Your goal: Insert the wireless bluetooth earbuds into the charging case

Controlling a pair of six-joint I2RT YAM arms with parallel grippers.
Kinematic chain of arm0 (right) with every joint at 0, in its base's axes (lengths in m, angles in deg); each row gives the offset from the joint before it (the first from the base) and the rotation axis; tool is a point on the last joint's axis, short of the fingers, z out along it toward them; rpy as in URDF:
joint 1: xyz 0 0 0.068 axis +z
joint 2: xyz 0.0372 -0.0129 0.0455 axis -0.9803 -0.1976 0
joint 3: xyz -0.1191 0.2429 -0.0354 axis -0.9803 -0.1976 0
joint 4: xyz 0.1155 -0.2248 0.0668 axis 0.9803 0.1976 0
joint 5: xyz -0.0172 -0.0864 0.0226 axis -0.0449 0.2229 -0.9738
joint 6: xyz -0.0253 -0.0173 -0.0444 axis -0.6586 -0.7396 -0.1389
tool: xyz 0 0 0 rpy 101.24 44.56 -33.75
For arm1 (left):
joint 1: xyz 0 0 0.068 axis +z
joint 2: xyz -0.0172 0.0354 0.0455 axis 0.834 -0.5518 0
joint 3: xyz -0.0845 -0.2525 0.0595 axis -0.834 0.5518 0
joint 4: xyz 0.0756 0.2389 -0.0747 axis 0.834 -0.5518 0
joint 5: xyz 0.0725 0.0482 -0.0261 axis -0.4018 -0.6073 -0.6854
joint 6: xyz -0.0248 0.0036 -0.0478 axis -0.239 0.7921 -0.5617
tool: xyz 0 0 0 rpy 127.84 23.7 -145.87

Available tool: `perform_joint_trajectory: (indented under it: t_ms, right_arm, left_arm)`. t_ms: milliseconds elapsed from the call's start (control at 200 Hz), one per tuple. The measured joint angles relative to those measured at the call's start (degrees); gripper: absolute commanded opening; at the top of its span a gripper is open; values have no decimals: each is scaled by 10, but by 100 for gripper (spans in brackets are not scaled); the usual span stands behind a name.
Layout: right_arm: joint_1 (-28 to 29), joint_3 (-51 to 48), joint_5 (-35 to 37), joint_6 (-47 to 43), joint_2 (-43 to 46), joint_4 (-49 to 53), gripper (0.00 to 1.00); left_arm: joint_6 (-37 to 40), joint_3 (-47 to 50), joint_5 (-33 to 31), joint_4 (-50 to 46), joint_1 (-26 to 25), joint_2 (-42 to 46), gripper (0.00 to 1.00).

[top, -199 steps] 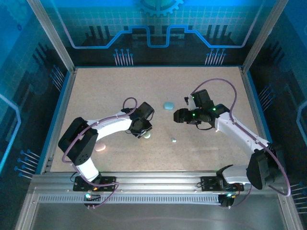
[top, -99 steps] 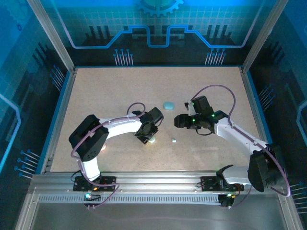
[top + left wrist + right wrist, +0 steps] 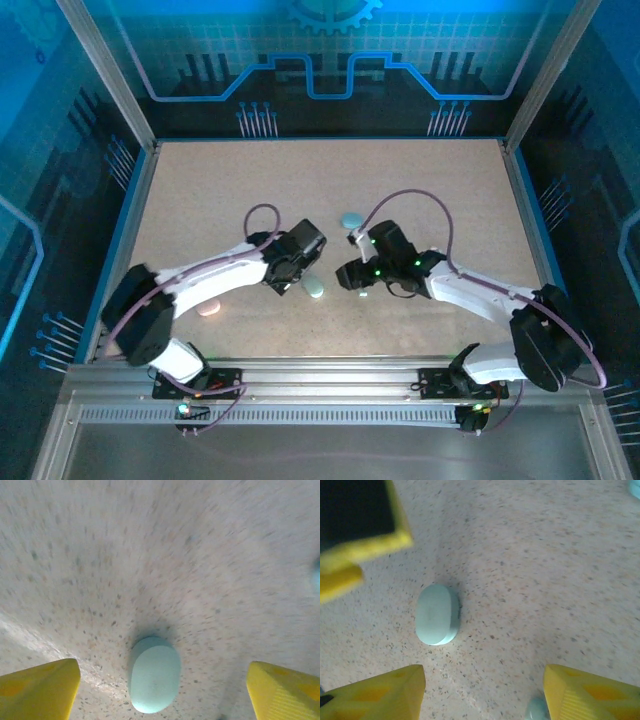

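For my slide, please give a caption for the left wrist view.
Left gripper open over a pale teal oval case lying on the speckled table.

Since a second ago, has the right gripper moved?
Yes: the right gripper has swung left and toward the near edge, from right of the pale blue case to directly in front of it.

Cool blue ambient light, tabletop (image 3: 200,190) evenly lit, left wrist view motion-blurred, right wrist view partly blurred, soft shadows.

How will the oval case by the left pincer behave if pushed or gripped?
The oval case looks smooth and rounded, so it may slip from a grip. It lies flat on the table, so it probably slides, not rolls.
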Motion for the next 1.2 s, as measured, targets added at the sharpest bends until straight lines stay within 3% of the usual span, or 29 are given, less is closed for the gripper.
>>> perform_joint_trajectory:
  t_ms: [320, 600, 901, 1201]
  right_arm:
    - [101, -23, 45, -105, -101, -118, 75]
    - [119, 30, 75, -137, -190, -141, 75]
    - [120, 53, 78, -157, -237, -154, 64]
    - [120, 60, 71, -179, -249, -165, 36]
  left_arm:
    - [171, 183, -90, 57, 116, 263, 90]
    - [295, 279, -138, 137, 132, 464, 90]
    - [365, 285, -148, 172, 134, 478, 91]
    - [418, 285, -120, 212, 134, 454, 91]
